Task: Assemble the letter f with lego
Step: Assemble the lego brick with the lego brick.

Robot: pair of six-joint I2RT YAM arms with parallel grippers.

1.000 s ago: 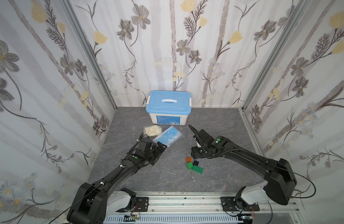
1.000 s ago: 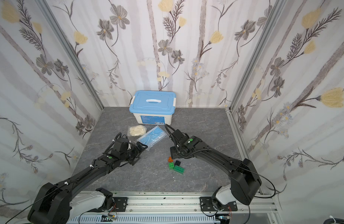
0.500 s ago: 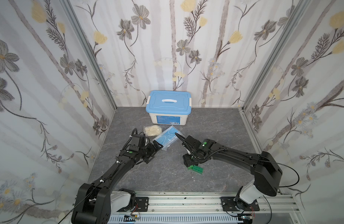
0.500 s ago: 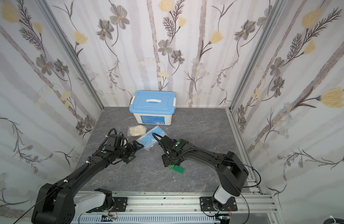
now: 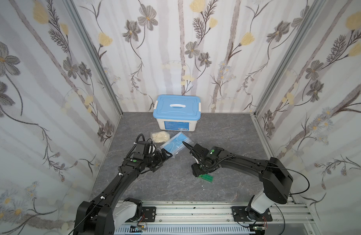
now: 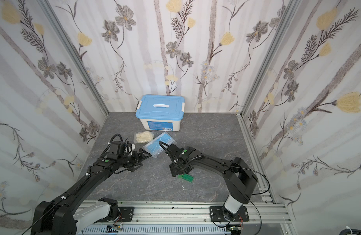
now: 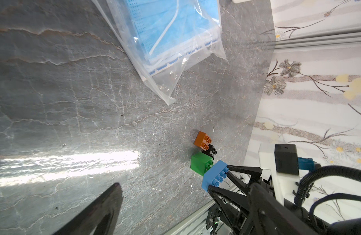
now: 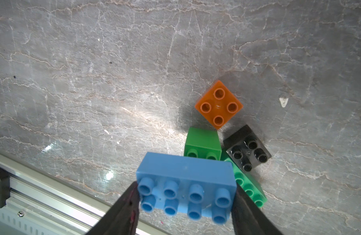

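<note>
**A:** Starting at right gripper (image 8: 185,201). Gripping?

**B:** Yes. Clamped on blue brick (image 8: 185,175) by its short ends, studs toward the lens, lower middle of the right wrist frame. Held off the table (image 8: 94,81), by the look of it.

**A:** And left gripper (image 5: 165,157)?

**B:** Spread wide, holding nothing. Left of centre in both top views, just beside masks pack (image 5: 175,145), well apart from the bricks.

**A:** Outward from blue, then?

**B:** Just above it in the frame, small green (image 8: 202,142), seemingly tipped on its side. To the lower right, long green (image 8: 249,189), partly hidden behind blue. Right of small green, black (image 8: 246,150), studs up, just beside both greens. Higher up, orange (image 8: 218,104), studs up, just beside small green. All loose in one cluster on the table.

**A:** Step in hand?

**B:** Early. No F yet, and no two bricks joined, as far as can be told. Reads as carrying the first piece toward a base brick.

**A:** Next move?

**B:** Calls for squaring blue's underside over a green's studs, then pressing straight down. Probably also for bracing the base with left gripper, to stop it skidding.
</note>
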